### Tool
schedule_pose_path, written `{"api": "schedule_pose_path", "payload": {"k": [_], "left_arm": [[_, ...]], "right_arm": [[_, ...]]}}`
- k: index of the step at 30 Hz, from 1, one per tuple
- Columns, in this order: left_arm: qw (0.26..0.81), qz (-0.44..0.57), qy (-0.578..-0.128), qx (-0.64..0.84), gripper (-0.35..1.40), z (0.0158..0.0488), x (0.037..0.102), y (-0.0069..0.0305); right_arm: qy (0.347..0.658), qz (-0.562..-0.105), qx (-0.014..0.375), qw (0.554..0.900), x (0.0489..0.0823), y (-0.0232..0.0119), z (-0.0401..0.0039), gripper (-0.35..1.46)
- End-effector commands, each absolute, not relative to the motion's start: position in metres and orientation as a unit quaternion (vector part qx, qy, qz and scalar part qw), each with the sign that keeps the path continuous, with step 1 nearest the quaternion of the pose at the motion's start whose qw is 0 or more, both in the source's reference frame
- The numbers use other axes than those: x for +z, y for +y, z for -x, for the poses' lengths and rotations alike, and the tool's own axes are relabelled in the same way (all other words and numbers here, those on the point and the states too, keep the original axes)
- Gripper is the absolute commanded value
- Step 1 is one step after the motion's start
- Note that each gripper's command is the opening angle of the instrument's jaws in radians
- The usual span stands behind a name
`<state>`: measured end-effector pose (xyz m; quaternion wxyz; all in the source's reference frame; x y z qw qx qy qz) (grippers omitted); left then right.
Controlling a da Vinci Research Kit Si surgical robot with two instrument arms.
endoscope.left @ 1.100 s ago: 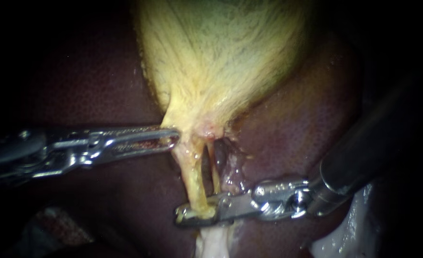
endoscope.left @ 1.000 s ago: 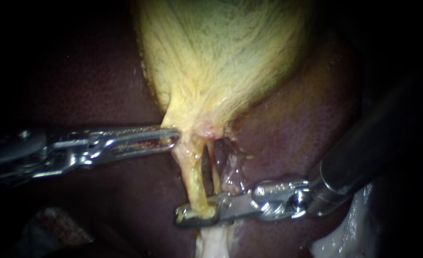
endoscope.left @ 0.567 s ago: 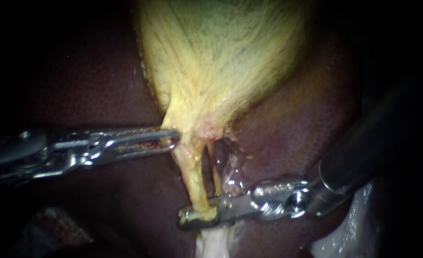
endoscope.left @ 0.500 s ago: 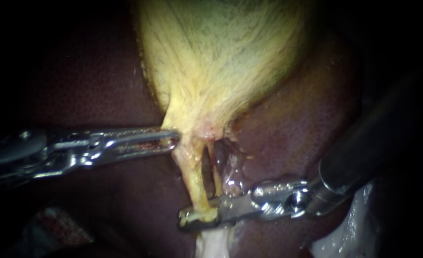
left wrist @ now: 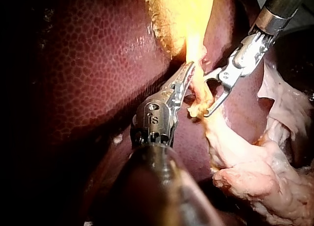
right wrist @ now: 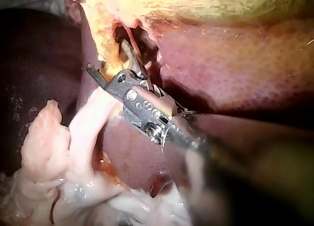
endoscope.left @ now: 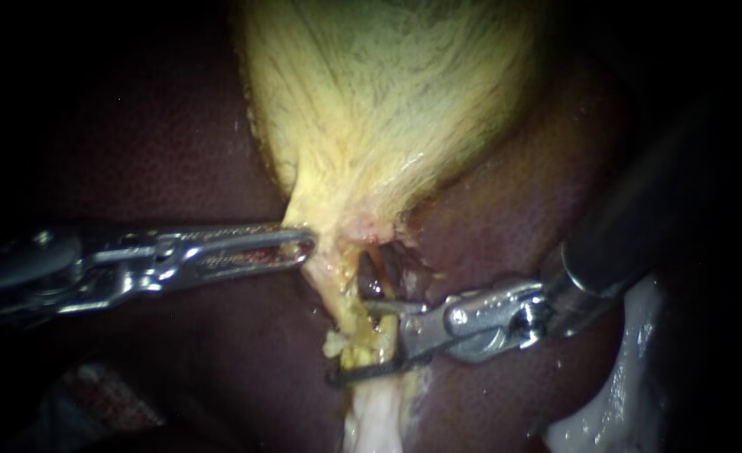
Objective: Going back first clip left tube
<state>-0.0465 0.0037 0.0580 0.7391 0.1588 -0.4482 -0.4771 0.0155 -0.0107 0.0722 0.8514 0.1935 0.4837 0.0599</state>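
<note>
Endoscope view, left to right. Dark red-brown liver [endoscope.left: 136, 143] fills the left side and the far bkgd. The left instrument [endoscope.left: 302, 245] enters almost level from the left. Its jaws are pressed together, pinching the left margin of the gallbladder [endoscope.left: 387, 101] neck, where the pale yellow, fibrous sac narrows. From that neck the left tube [endoscope.left: 337, 289] runs toward the near side. It is a thick, waxy yellow cord w/ a ragged, lumpy, wet surface, and at its near end it merges w/ pale white tissue [endoscope.left: 379, 419]. Just right of it, across a dark slit, lies the thinner, reddish right tube [endoscope.left: 376, 270]. The right instrument [endoscope.left: 352, 342] comes in from the right w/ jaws spread wide. One thin jaw crosses at approx. mid-tube and the other lies nearer, past a yellow lump, so the near part of the left tube sits btwn them, unclamped. Left wrist view: the left instrument [left wrist: 186, 71] has its tip closed on the yellow strand below the gallbladder [left wrist: 181, 14], w/ liver [left wrist: 88, 64] beside it. The right instrument [left wrist: 206, 96] gapes around the left tube [left wrist: 196, 88] just ahead. Right wrist view: the right instrument [right wrist: 107, 55] has one jaw reaching into the dark opening under the gallbladder [right wrist: 196, 5] and the other outside it, beside the pale white tissue [right wrist: 73, 152].
</note>
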Motion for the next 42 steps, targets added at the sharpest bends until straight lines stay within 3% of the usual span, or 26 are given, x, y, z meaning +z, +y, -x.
{"api": "schedule_pose_path", "payload": {"k": [1, 12, 27, 42], "left_arm": [[0.739, -0.159, -0.448, -0.477, -0.08, 0.0465, 0.0580, 0.0037], [0.739, -0.159, -0.449, -0.476, -0.08, 0.0464, 0.0581, 0.0037], [0.740, -0.158, -0.449, -0.476, -0.08, 0.0466, 0.0594, 0.0038], [0.741, -0.151, -0.450, -0.475, -0.08, 0.0482, 0.0632, 0.0039]], "right_arm": [[0.483, -0.192, 0.059, 0.852, 0.0720, -0.0106, -0.0153, 0.60], [0.486, -0.188, 0.051, 0.852, 0.0693, -0.0100, -0.0120, 0.60], [0.495, -0.116, 0.026, 0.861, 0.0619, -0.0047, -0.0039, 0.60], [0.513, -0.136, -0.008, 0.847, 0.0598, -0.0049, -0.0030, 0.60]]}}
